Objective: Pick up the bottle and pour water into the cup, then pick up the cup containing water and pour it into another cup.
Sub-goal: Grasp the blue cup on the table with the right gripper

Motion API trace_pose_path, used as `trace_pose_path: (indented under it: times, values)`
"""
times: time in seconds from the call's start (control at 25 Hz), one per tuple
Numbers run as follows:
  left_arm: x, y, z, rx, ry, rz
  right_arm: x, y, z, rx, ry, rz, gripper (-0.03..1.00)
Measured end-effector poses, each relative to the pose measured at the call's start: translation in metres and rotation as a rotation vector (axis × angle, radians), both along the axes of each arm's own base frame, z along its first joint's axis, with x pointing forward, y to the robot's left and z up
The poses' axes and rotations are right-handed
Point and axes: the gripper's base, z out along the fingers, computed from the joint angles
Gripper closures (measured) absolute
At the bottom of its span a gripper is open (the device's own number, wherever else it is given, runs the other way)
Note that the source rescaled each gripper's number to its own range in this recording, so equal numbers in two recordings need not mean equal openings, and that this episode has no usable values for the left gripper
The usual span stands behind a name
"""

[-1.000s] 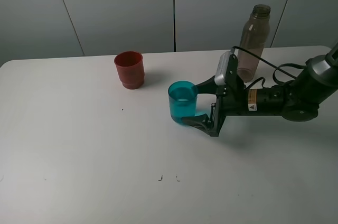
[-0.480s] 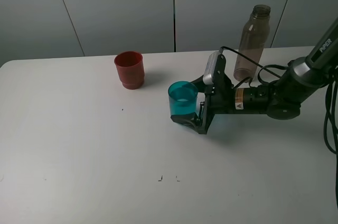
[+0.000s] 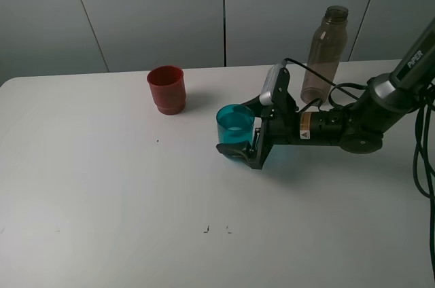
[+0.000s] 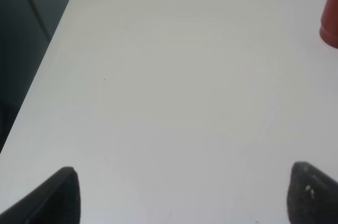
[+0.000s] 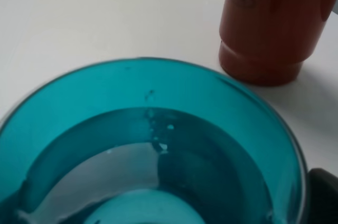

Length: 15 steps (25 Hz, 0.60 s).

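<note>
The teal cup [image 3: 235, 127] stands upright near the table's middle with water in its bottom; it fills the right wrist view [image 5: 148, 145]. My right gripper [image 3: 240, 130] lies low over the table, reaching in from the right. Its jaws straddle the cup, one finger behind it and one in front, and look open. The red cup [image 3: 166, 89] stands upright to the back left, also in the right wrist view [image 5: 274, 23]. The grey-brown bottle [image 3: 325, 54] stands upright at the back right, behind the right arm. My left gripper [image 4: 179, 197] is open and empty over bare table.
The white table [image 3: 102, 200] ends near the wall at the back and at its left edge [image 4: 53, 39]. The right arm's black cable [image 3: 353, 91] loops on the table beside the bottle. The red cup's edge shows in the left wrist view [image 4: 331, 15].
My right gripper has slid left, bringing its fingers around the teal cup. Cups and bottle have not moved.
</note>
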Motion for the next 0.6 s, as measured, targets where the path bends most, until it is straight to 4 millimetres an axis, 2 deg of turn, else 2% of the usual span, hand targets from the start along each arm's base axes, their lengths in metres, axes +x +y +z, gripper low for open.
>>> trace_pose_path:
  times: [0.6]
  values:
    - [0.0, 0.0, 0.0, 0.0, 0.0, 0.0, -0.0018, 0.0047, 0.0006, 0.016, 0.013, 0.008, -0.03]
